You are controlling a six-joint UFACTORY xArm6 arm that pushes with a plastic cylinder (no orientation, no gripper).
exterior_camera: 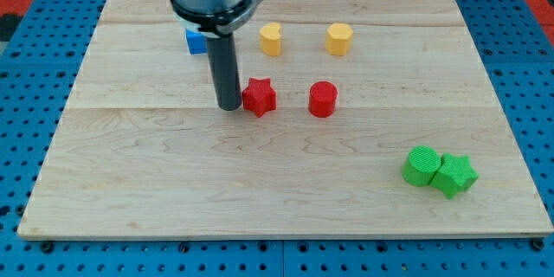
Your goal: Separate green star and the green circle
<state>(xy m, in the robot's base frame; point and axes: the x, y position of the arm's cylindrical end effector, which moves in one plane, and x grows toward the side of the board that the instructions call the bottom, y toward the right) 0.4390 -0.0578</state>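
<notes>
The green star [455,174] and the green circle [421,165] lie touching each other at the view's lower right, the circle on the left. My tip [228,106] rests on the board near the middle left, far from both green blocks. It stands just left of a red star [259,97], touching it or nearly so.
A red circle [323,99] sits right of the red star. A yellow heart [271,39] and a yellow hexagon [338,38] lie near the view's top. A blue block [196,41] is partly hidden behind the rod. The wooden board [130,190] ends near the green blocks.
</notes>
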